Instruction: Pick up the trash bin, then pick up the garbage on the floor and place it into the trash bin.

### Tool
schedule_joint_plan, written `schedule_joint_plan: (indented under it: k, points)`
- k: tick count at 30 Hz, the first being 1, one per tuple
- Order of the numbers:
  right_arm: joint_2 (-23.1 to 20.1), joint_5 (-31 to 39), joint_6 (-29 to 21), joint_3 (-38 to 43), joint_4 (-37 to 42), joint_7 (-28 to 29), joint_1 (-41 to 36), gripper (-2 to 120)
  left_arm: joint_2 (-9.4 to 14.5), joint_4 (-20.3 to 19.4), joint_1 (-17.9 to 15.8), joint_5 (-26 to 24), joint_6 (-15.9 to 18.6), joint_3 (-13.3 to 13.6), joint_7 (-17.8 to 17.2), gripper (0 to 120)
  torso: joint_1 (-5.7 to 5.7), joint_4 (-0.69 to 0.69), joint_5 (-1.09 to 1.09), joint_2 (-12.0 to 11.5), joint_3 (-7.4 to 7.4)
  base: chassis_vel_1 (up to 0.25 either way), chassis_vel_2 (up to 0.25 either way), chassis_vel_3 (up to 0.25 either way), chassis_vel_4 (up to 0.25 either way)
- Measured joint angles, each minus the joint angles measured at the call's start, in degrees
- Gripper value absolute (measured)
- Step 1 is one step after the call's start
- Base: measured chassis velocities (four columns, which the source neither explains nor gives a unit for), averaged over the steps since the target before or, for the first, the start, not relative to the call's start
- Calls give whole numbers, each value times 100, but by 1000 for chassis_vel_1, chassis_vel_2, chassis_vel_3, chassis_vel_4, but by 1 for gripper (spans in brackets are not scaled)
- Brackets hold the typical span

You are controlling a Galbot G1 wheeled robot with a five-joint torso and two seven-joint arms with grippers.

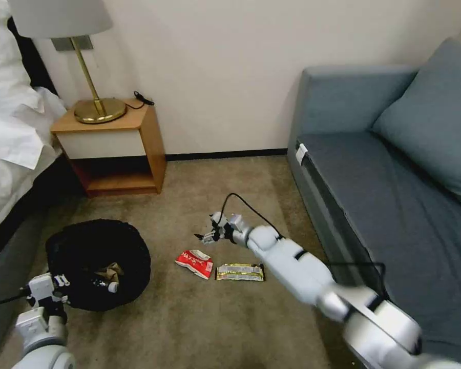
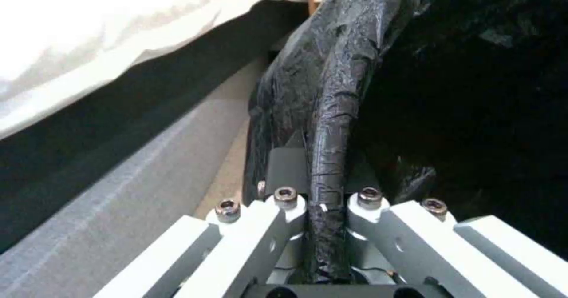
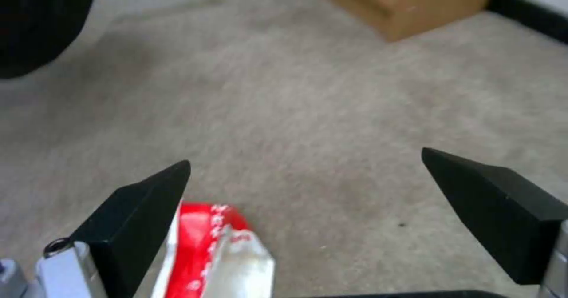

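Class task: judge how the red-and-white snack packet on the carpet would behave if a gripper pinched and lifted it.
The red-and-white snack packet looks crumpled and flat, so probably floppy and light. Its glossy film may slip between the open right gripper pads. Lying flat on carpet, it is unlikely to roll.

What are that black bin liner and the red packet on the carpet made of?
The bin liner looks like thin glossy plastic film: it crinkles and catches light where the left tool pinches it. The red packet seems to be shiny printed plastic or foil, creased.
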Motion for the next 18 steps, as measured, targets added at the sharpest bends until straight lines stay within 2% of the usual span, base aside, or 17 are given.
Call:
schedule_joint_plan:
  k: [6,18]
  points:
    - [239,-361,-43,-225,-178,-100,-87,100,-28,265,-6,34,-52,-57,0,4,0,0,-1,0,0,0,0,0,0]
    - [235,-851,-89,-208,-284,233,-523,100,126,427,18,-12,-146,-290,-5,4,0,-2,-1,0,0,0,0,0,0]
